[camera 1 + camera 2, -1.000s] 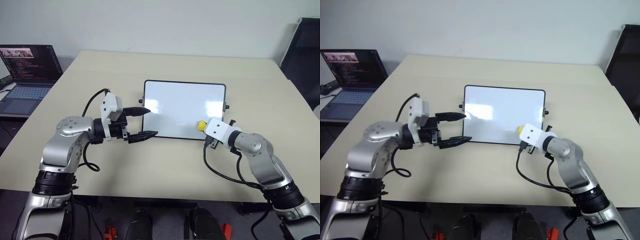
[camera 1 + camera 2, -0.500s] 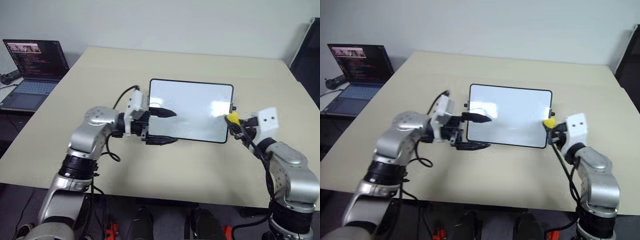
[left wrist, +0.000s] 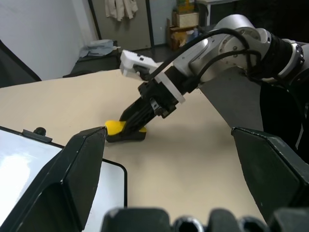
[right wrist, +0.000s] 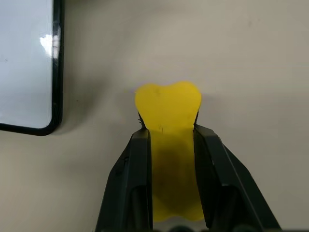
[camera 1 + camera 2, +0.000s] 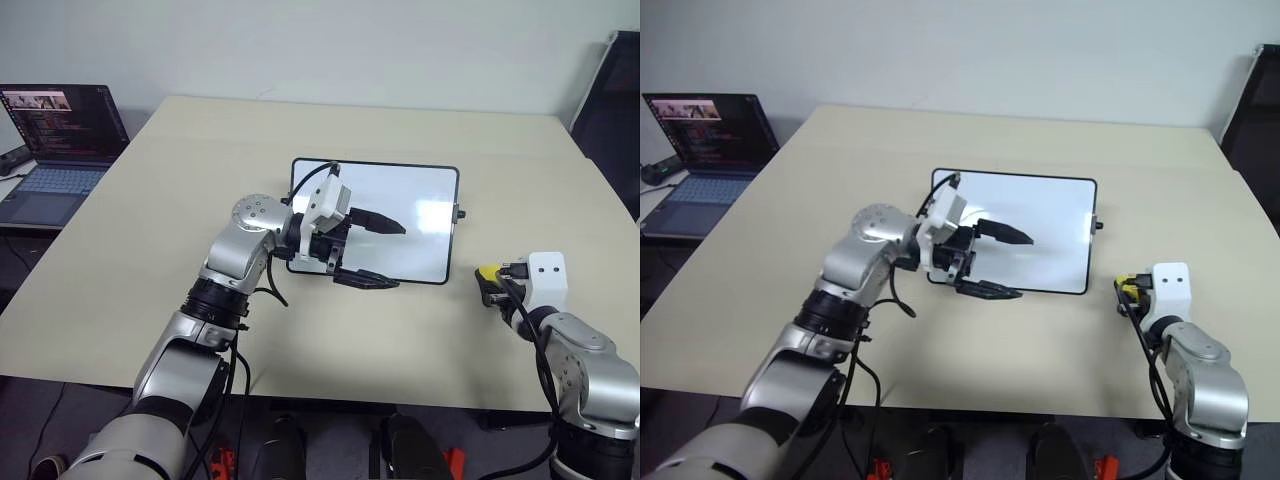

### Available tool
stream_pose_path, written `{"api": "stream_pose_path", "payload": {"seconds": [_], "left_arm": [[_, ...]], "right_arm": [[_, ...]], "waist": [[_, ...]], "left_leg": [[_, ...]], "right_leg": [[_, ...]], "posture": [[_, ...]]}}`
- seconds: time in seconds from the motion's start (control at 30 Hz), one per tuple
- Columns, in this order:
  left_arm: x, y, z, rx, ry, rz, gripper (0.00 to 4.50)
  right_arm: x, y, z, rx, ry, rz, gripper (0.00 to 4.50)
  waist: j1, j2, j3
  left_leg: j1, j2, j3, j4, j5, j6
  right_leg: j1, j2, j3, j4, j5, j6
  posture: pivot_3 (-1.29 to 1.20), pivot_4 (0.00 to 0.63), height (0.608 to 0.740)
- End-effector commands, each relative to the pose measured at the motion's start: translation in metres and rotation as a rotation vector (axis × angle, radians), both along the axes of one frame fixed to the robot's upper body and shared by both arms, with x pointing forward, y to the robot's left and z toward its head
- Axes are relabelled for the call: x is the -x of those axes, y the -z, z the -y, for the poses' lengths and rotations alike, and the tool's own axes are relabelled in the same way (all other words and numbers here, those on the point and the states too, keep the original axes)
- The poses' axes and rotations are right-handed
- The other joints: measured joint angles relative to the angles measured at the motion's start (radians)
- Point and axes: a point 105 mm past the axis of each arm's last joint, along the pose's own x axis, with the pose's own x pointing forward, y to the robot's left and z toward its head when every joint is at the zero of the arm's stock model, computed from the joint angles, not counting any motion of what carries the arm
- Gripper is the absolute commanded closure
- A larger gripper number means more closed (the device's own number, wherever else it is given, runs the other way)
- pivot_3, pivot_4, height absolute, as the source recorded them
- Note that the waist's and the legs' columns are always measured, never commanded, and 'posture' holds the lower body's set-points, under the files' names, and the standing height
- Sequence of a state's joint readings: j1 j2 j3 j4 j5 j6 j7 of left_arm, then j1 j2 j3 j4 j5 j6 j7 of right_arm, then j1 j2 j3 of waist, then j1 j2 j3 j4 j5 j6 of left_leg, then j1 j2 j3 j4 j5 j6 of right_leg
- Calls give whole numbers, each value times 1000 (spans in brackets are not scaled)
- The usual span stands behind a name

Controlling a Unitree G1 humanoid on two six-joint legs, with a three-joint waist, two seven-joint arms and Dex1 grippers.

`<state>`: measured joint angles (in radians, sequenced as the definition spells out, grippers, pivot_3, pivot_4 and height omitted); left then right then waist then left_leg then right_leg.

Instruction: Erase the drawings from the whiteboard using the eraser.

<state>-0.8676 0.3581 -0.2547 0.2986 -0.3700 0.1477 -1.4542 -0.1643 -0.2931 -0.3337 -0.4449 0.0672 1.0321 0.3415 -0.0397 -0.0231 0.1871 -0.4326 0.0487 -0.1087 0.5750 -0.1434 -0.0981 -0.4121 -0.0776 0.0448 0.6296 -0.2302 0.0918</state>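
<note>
Moved off the whiteboard (image 5: pixel 420 215), the eraser (image 4: pixel 167 105) sits half-hidden between jaws.

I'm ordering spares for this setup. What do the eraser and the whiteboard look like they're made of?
The eraser: probably soft foam or rubber, matte yellow, since its end bulges where the right claw pinches it; the base looks black in the left wrist view.
The whiteboard: a glossy white surface showing bright reflections, likely coated plastic or metal, with a thin black frame, seemingly plastic.
</note>
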Motion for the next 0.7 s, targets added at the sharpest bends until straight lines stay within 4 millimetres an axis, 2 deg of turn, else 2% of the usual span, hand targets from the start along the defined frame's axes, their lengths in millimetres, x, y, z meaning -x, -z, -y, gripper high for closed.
{"api": "stream_pose_path", "payload": {"seconds": [0.03, 0.07, 0.1, 0.17, 0.4, 0.5, 0.6, 0.63, 0.7], "left_arm": [[5, -5, 5, -16, 56, 60, 0], [5, -5, 5, -16, 59, 62, 0], [6, -5, 5, -17, 63, 67, 0], [7, -4, 7, -18, 70, 77, 0], [9, -2, 8, -14, 72, 86, 0], [7, -2, 5, -7, 48, 85, 0], [1, -4, -1, 14, -9, 89, 0], [-2, -5, -6, 19, -39, 88, 0], [-15, -6, -30, 60, -210, 104, 0]], "right_arm": [[-5, -8, 14, 10, 56, 41, 3661], [-6, -8, 17, 2, 71, 40, 3661], [-7, -8, 20, 4, 76, 39, 2913], [-8, -9, 23, 5, 81, 40, 2441], [-12, -14, 25, -15, 87, 64, 41], [-11, -28, 21, -7, 82, 133, 13], [-7, -45, 3, -1, 2, 211, 13], [-4, -50, -7, 9, -46, 231, 13], [12, -58, -45, 36, -225, 272, 13]], "waist": [[1, 0, 0], [1, 0, 0], [1, 0, 0], [3, 0, 0], [3, 0, 0], [3, 0, 0], [2, 1, 0], [2, 1, 0], [-2, 2, 0]], "left_leg": [[0, 0, 0, 0, 0, 0], [0, 0, 0, 0, 0, 0], [0, 0, 0, 0, 0, 0], [0, 0, 0, 0, 0, 0], [0, 0, 0, 0, 0, 0], [0, 0, 0, 0, 0, 0], [0, 0, 0, 0, 0, 0], [0, 0, 0, 0, 0, 0], [0, 0, 0, 0, 0, 0]], "right_leg": [[0, 0, 0, 0, 0, 0], [0, 0, 0, 0, 0, 0], [0, 0, 0, 0, 0, 0], [0, 0, 0, 0, 0, 0], [0, 0, 0, 0, 0, 0], [0, 0, 0, 0, 0, 0], [0, 0, 0, 0, 0, 0], [0, 0, 0, 0, 0, 0], [0, 0, 0, 0, 0, 1]], "posture": [[0, 150, 740], [0, 150, 740], [0, 150, 740], [0, 150, 740], [0, 150, 740], [0, 150, 740], [0, 150, 740], [0, 150, 740], [0, 150, 740]]}}
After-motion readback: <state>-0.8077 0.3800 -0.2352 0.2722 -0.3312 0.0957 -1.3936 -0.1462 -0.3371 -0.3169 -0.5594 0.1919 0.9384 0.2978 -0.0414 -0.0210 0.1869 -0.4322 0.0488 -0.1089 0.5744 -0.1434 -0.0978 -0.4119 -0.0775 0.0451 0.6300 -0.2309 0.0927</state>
